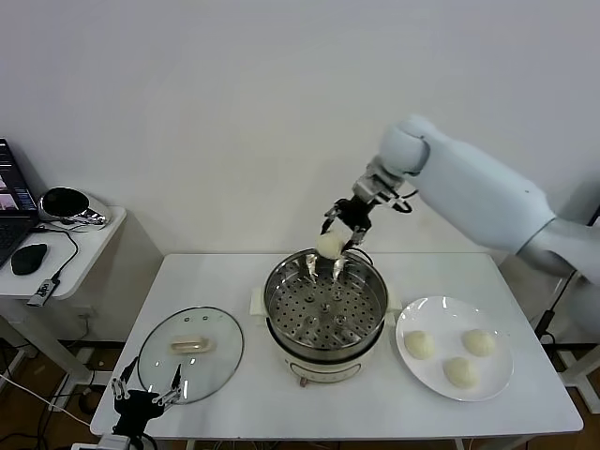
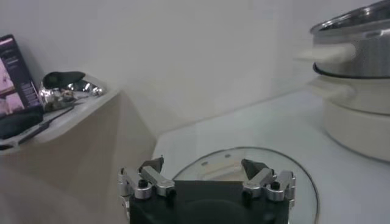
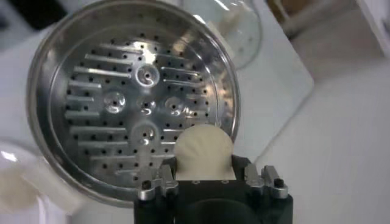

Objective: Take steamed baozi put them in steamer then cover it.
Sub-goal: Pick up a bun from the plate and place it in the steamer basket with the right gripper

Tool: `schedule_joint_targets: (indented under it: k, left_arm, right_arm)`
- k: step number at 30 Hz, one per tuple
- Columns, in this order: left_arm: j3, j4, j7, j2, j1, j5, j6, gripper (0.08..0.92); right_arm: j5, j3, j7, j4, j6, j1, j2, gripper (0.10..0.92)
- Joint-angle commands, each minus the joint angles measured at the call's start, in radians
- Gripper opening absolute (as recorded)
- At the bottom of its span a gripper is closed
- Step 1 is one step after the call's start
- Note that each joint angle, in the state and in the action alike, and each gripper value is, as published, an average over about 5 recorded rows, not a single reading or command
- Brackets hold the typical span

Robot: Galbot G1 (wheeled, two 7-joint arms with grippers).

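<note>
3 baozi (image 1: pixel 450 356) on plate (image 1: pixel 417 317), rt.

I see bright, even light with soft shadows. Glare glints off the steamer (image 3: pixel 131 97); my left wrist view looks hazy.

The right gripper's (image 3: pixel 206 180) fingertips are visible on either side of the bun (image 3: pixel 204 152) it holds. The steamer (image 2: pixel 356 79) is cut off at the left wrist picture's edge, and so is the lid (image 2: pixel 244 167), partly covered by the left gripper (image 2: pixel 207 182). The laptop (image 1: pixel 9 202) is cropped.
</note>
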Motion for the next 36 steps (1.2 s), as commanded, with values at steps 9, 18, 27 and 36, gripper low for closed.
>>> schedule_joint_targets:
  k: [9, 18, 27, 36]
  left_arm:
    - [-0.023, 0.006, 0.002, -0.004, -0.001, -0.008, 0.003, 0.823]
    - [-0.019, 0.016, 0.004, -0.002, -0.008, -0.021, 0.005, 0.823]
    - [-0.016, 0.033, 0.006, 0.003, -0.022, -0.021, 0.005, 0.823]
    - [-0.014, 0.033, 0.004, -0.002, -0.026, -0.019, 0.002, 0.823]
  right_arm:
    - [-0.327, -0.081, 0.116, -0.035, 0.271, -0.026, 0.122, 0.568]
    - [-0.348, -0.078, 0.148, -0.111, 0.271, -0.08, 0.142, 0.568]
    - [-0.372, -0.05, 0.162, -0.127, 0.271, -0.119, 0.139, 0.568]
    - [-0.44, -0.017, 0.175, -0.146, 0.271, -0.149, 0.159, 0.568]
